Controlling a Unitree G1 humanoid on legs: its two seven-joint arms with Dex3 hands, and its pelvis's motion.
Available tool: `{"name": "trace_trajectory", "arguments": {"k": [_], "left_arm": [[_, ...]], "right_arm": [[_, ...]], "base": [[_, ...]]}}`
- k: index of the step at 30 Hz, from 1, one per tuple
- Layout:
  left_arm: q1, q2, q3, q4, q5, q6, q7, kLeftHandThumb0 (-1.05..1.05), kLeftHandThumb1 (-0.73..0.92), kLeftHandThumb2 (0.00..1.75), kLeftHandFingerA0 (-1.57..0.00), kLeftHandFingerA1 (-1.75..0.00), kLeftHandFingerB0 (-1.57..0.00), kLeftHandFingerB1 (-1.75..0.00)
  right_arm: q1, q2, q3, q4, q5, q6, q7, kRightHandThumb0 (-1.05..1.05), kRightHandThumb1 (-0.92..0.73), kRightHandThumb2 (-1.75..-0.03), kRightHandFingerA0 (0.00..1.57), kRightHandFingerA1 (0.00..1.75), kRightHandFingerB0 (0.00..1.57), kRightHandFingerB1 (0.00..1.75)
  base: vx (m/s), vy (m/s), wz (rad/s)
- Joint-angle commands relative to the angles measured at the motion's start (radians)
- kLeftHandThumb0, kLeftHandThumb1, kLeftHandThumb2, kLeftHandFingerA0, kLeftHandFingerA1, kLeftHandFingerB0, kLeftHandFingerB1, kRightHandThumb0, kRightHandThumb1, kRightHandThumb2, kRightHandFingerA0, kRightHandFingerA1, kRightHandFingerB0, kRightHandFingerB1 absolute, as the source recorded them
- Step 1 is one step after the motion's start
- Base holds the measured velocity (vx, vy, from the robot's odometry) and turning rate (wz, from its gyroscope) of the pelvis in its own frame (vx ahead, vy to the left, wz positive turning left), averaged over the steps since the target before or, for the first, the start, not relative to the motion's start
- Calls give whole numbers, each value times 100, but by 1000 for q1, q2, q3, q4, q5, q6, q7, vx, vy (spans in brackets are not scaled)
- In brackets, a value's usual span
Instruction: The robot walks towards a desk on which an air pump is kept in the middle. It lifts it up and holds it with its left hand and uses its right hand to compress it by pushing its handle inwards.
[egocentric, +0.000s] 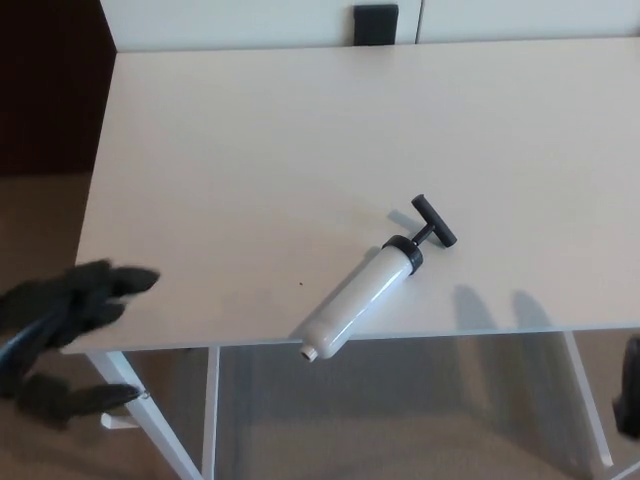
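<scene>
Air pump (368, 290) lies on its side on the white table (250, 150), near the table's front edge and set diagonally. Its pale cylinder runs from the nozzle end, which overhangs the front edge slightly, up toward the black cap and the black T-handle (433, 221), which points toward the table's far right corner. You will note the handle rod shows a short length drawn out of the cap.

Your left hand (60, 340) sits low at the table's front left corner, below and outside the edge, blurred, with its fingers (115, 283) spread apart and holding nothing. It is well apart from the pump.

Your right hand (630, 400) shows only as a dark sliver below the table's front right corner; whether its fingers are apart or together cannot be told. It too is clear of the pump.
</scene>
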Motion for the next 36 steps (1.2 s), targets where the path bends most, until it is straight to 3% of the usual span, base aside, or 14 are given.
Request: {"name": "trace_trajectory", "arguments": {"k": [1, 4, 5, 6, 7, 10, 15, 21, 25, 26, 28, 29, 35, 36], "left_arm": [[802, 165, 630, -211, -1117, -119, -799, -58, 47, 54, -43, -41, -39, -35], [814, 206, 586, -143, -1099, -182, -799, -58, 47, 54, -43, -41, -39, -35], [823, 231, 541, -103, -1074, -231, -799, -64, 41, 77, -43, -53, -28, -42], [830, 246, 511, -82, -1060, -262, -799, -64, 41, 77, -43, -53, -28, -42], [832, 270, 453, -6, -970, -283, -799, -41, 34, 70, -42, -53, -36, -47], [829, 303, 381, 95, -844, -276, -799, -33, 46, 54, -45, -43, -44, -37], [671, 278, 342, 350, -576, -306, -799, -36, 47, 54, -45, -41, -40, -33], [595, 147, 359, 375, -421, -215, -440, -32, 48, 62, -39, -45, -40, -41], [543, -50, 353, 286, -371, -97, -72, -38, 53, 64, -14, -39, -15, -33], [521, -71, 331, 281, -346, -97, -29, -24, 51, 97, -3, -52, 0, -47], [507, -83, 317, 276, -326, -98, -4, -24, 51, 97, -3, -52, 0, -47], [480, -85, 292, 277, -290, -91, 23, -35, 53, 65, -4, -21, -8, -29], [438, -70, 273, 337, -242, -111, 66, -33, 59, 57, -6, -32, -10, -27], [437, -66, 272, 354, -239, -127, 64, -26, 49, 97, -3, -51, 0, -47]], "right_arm": [[594, -112, 24, -71, 213, -744, 139, -94, -80, -112, 8, 17, 9, 13], [590, -88, 44, -1, 188, -699, 138, -94, -80, -112, 8, 17, 9, 13], [572, -77, 52, 45, 186, -671, 144, -88, -78, -111, 4, 18, 5, 16], [560, -72, 55, 70, 188, -658, 148, -88, -78, -111, 4, 18, 5, 16], [514, -54, 53, 169, 214, -604, 180, -86, -76, -108, 7, 20, 7, 17], [456, -30, 47, 297, 242, -536, 218, -87, -76, -108, 8, 20, 7, 16], [362, -36, 32, 453, 253, -413, 287, -88, -77, -109, 7, 24, 7, 12], [299, -79, 22, 491, 216, -242, 315, -92, -76, -111, 2, 19, 2, 10], [222, -93, 9, 587, 221, -208, 339, -87, -79, -110, 0, 15, 0, 8], [207, -108, 0, 600, 215, -203, 338, -90, -80, -112, 0, 15, 0, 7], [195, -119, -7, 614, 212, -204, 339, -90, -80, -112, 0, 15, 0, 7], [170, -142, -16, 644, 203, -205, 344, -92, -79, -113, 0, 17, 0, 7], [144, -157, -21, 672, 221, -201, 373, -93, -78, -113, 0, 16, 0, 6], [141, -159, -21, 689, 219, -210, 378, -93, -78, -113, 0, 18, 0, 6]], "base": [[0, 0, 0], [0, 0, 0], [0, 0, 0], [0, 0, 0], [0, 0, 0], [0, 0, 0], [0, 0, 0], [0, 0, 0], [0, 0, 0], [0, 0, 0], [0, 0, 0], [0, 0, 0], [0, 0, 0], [0, 0, 0]]}}
